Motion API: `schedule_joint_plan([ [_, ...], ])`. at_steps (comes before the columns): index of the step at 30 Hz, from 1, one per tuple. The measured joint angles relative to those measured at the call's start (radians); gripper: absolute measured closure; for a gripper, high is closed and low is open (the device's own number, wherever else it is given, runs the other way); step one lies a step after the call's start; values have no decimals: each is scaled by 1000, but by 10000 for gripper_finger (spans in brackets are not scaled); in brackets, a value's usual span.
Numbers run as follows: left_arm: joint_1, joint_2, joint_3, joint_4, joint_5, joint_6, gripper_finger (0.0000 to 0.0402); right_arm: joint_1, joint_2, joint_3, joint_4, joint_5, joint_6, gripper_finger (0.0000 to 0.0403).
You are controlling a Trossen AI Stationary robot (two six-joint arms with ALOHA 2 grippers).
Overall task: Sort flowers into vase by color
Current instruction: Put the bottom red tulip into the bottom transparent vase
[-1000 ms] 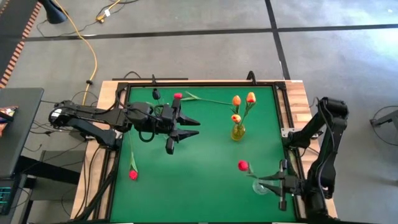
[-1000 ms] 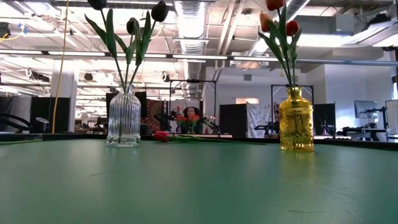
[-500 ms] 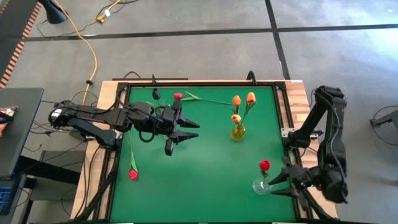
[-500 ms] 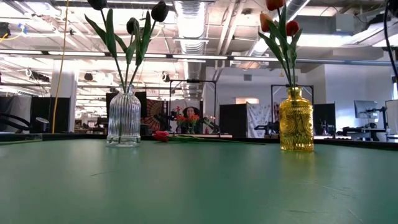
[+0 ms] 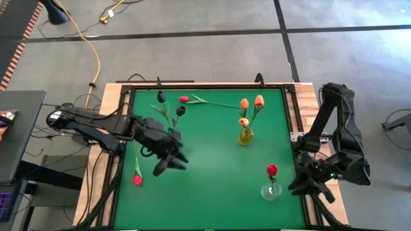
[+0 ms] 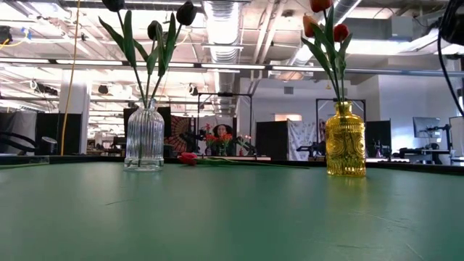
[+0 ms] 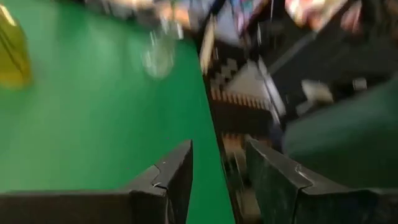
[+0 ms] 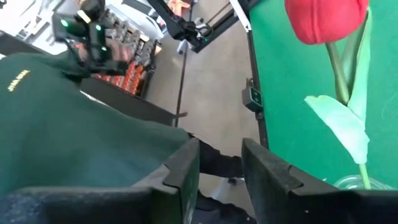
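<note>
Beside right gripper (image 5: 302,186): red tulip (image 5: 272,170) in clear vase (image 5: 270,191).
Right fingers: parted, empty.
Left gripper (image 5: 168,165): parted, empty.

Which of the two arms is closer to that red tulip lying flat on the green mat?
The left. Its end effector hangs just beside the loose red tulip near the mat's left edge. The right end effector is across the table, by the clear vase.

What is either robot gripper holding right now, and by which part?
Nothing. The left gripper and right gripper both stand open with bare gaps; the red tulip stands free in the small clear glass vase.
</note>
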Motion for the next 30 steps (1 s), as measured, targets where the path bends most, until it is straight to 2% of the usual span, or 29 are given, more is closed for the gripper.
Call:
schedule_joint_plan([
  [5,-53,0,0,-239,96,10,264,0,-29,0,-1,-2,0,260],
  [9,-74,0,0,-489,106,60,264,0,-41,0,-3,-1,-1,260],
  [13,-82,3,0,-692,22,217,264,-2,-41,0,-12,2,-13,260],
  [17,-81,13,0,-774,-108,500,264,-2,-40,0,-27,5,-13,260],
  [21,-77,55,-12,-868,-191,784,264,-2,-40,0,-27,9,-14,260],
  [25,-52,135,-67,-985,-254,927,264,-2,-39,-1,-29,12,-15,260],
  [30,-42,225,-185,-1037,-303,1011,264,-2,-27,-1,-35,23,-16,260],
])
